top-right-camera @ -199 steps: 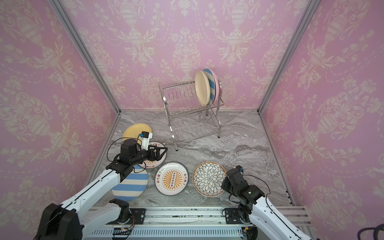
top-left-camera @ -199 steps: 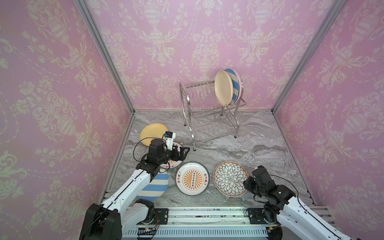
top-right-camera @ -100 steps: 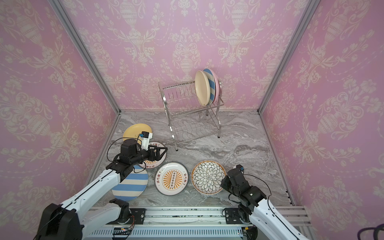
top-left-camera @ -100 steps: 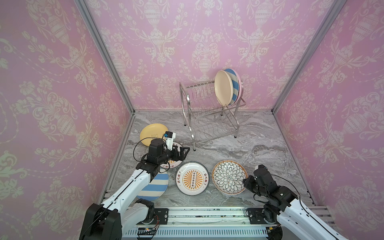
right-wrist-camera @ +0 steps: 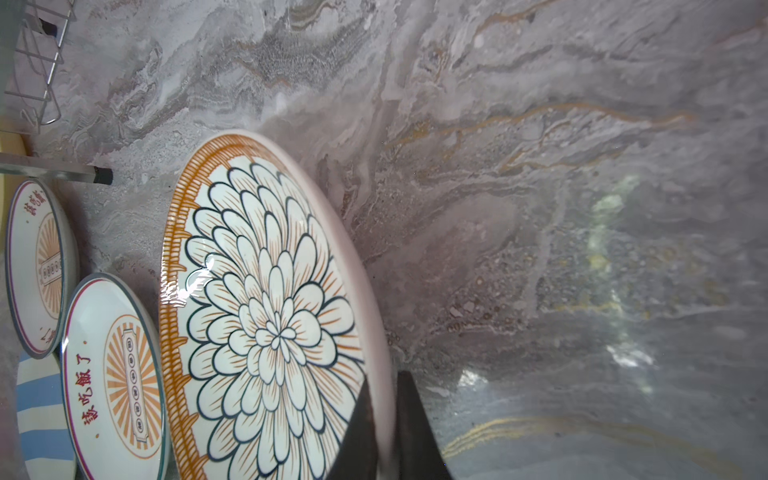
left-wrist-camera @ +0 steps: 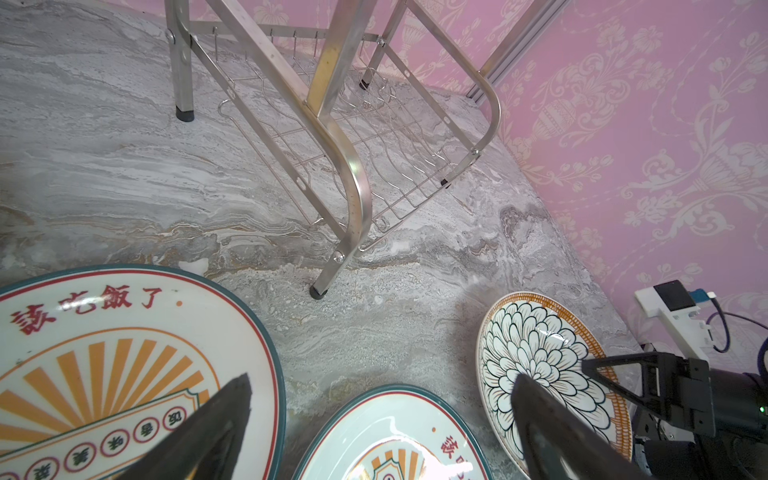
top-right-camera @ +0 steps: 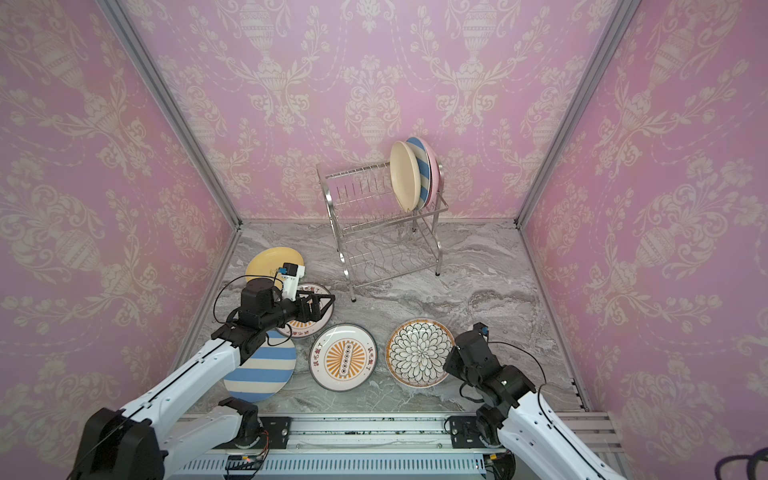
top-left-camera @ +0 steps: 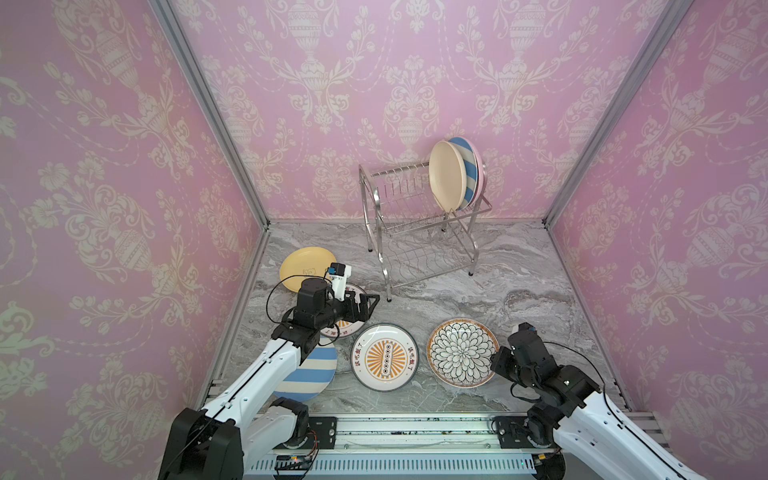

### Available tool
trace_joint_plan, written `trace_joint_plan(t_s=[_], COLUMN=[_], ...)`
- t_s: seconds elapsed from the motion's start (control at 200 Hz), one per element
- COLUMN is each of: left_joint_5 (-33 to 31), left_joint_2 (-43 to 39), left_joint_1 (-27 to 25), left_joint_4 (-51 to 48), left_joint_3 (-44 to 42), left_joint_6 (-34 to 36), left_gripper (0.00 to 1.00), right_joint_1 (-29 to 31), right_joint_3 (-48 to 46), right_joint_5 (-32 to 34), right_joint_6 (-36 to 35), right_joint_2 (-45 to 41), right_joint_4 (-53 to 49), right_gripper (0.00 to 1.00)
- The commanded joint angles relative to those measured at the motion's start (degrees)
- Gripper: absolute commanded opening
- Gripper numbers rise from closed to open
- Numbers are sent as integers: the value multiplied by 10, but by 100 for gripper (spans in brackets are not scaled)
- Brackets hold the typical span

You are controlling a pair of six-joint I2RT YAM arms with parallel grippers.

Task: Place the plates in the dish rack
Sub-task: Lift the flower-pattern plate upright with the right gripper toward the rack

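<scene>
My right gripper (right-wrist-camera: pixel 388 419) is shut on the near rim of the black-petal plate (right-wrist-camera: pixel 266 316), which tilts up off the marble at that side; both top views show this at the front right (top-left-camera: pixel 496 363) (top-right-camera: pixel 449 365). My left gripper (left-wrist-camera: pixel 382 378) hangs open over one sunburst plate (top-left-camera: pixel 347 328), holding nothing. A second sunburst plate (top-left-camera: pixel 384 357), a blue-striped plate (top-left-camera: pixel 309 374) and a yellow plate (top-left-camera: pixel 303 266) lie flat on the left. The dish rack (top-left-camera: pixel 419 232) stands at the back, its top tier holding beige (top-left-camera: pixel 446 180), blue-striped and pink plates upright.
Pink patterned walls close in the marble table (top-left-camera: pixel 519 282) on three sides. The rack's lower tier (left-wrist-camera: pixel 374 137) is bare wire. A metal rail (top-left-camera: pixel 415 428) runs along the front edge under both arm bases.
The right gripper's jaws have closed onto the petal plate's rim, and the plate has tipped up. The left arm has not moved.
</scene>
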Motion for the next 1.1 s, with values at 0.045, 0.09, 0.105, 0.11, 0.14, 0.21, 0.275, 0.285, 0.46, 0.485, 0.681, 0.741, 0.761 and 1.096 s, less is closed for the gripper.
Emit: trace_joint_plan(t_s=[0.045, 0.09, 0.105, 0.11, 0.14, 0.21, 0.275, 0.285, 0.46, 0.485, 0.681, 0.741, 0.761, 1.096], left_joint_5=[10, 8, 7, 7, 6, 3, -1, -3, -14, -17, -29, -32, -33, -32], left_joint_2=[-7, -8, -8, -8, -8, -10, -9, -9, 0, 3, 27, 36, 39, 91], left_joint_1=[-5, -5, -5, -6, -5, -5, -6, -6, -5, -5, -3, -1, -1, 7], left_joint_4=[2, -2, -3, -4, -7, -17, -30, -32, -50, -53, -70, -81, -83, -5], left_joint_3=[18, 21, 23, 23, 29, 44, 61, 64, 113, 119, 159, 178, 184, 226], left_joint_6=[5, 10, 11, 11, 15, 22, 33, 33, 60, 64, 98, 109, 112, 124], left_gripper=[99, 99, 99, 99, 99, 99, 99, 99, 99, 99, 99, 99, 99, 99], right_joint_1=[-4, -4, -4, -4, -4, -4, -4, -4, -4, -4, -4, -4, -4, -3], right_joint_3=[106, 134, 146, 150, 173, 227, 276, 282, 415, 435, 608, 660, 675, 852], right_joint_5=[95, 117, 124, 126, 139, 162, 180, 182, 210, 213, 245, 250, 250, 169], right_joint_6=[-110, -133, -141, -143, -158, -194, -218, -222, -288, -300, -398, -421, -427, -480], right_joint_2=[47, 63, 68, 69, 80, 97, 108, 109, 149, 156, 219, 245, 254, 384], right_joint_4=[-52, -64, -67, -69, -77, -89, -102, -104, -128, -130, -124, -122, -120, -10], right_gripper=[0, 0, 0, 0, 0, 0, 0, 0, 0, 0, 0, 0, 0, 0])
